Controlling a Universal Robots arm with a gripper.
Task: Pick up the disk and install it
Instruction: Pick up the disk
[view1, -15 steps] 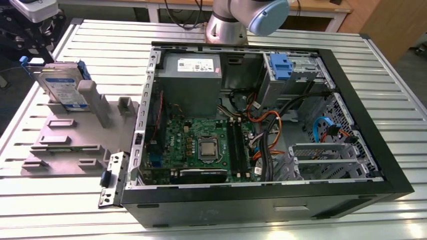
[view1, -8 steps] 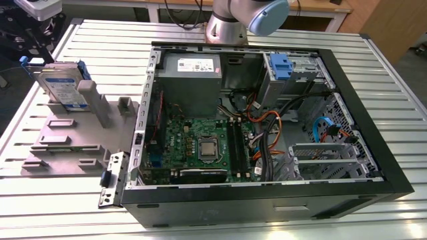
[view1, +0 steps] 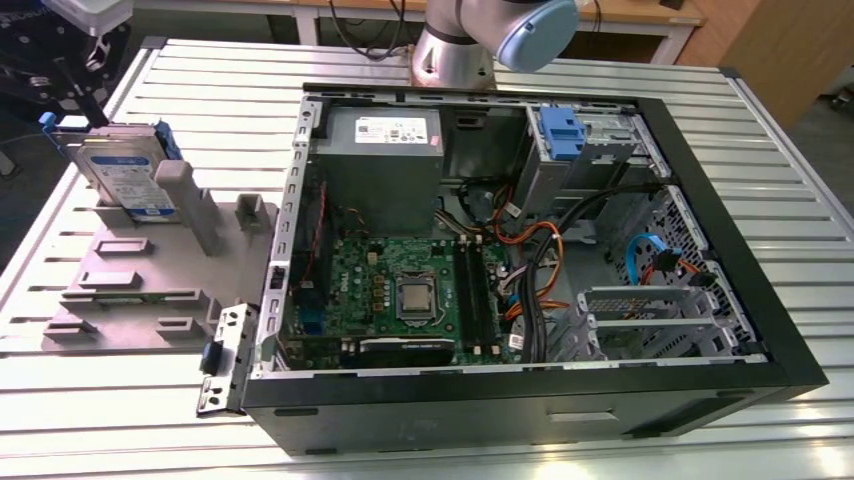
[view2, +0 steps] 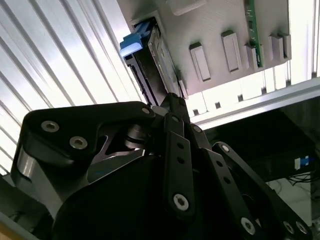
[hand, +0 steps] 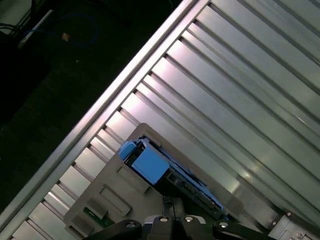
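An open desktop computer case (view1: 534, 410) lies on its side on a slatted metal table (view1: 747, 160). Inside it are a green circuit board (view1: 400, 290), a large grey power box (view1: 380, 160) and bundles of coloured cables. A metal drive cage with a blue latch (view1: 561, 130) sits in the case's far corner, towards the exterior view's right. The base of the robot arm (view1: 461, 55) stands on the table just beyond the case.

On the exterior view's left, well apart from the drive cage, a grey plastic holder (view1: 147, 280) rests on the table beside the case. The disk (view1: 127, 170) stands on edge in a slot at the holder's far end, leaning slightly, with its white-and-blue label facing the camera and blue rails along its sides.

The black gripper (view1: 74, 100) hangs right at the disk's upper end. In both wrist views the gripper's tip (view2: 172, 100) (hand: 169, 205) meets the near end of the disk (view2: 152, 52) (hand: 170, 172), which sits in the holder. The gripper is closed, but whether it is clamped on the disk cannot be told
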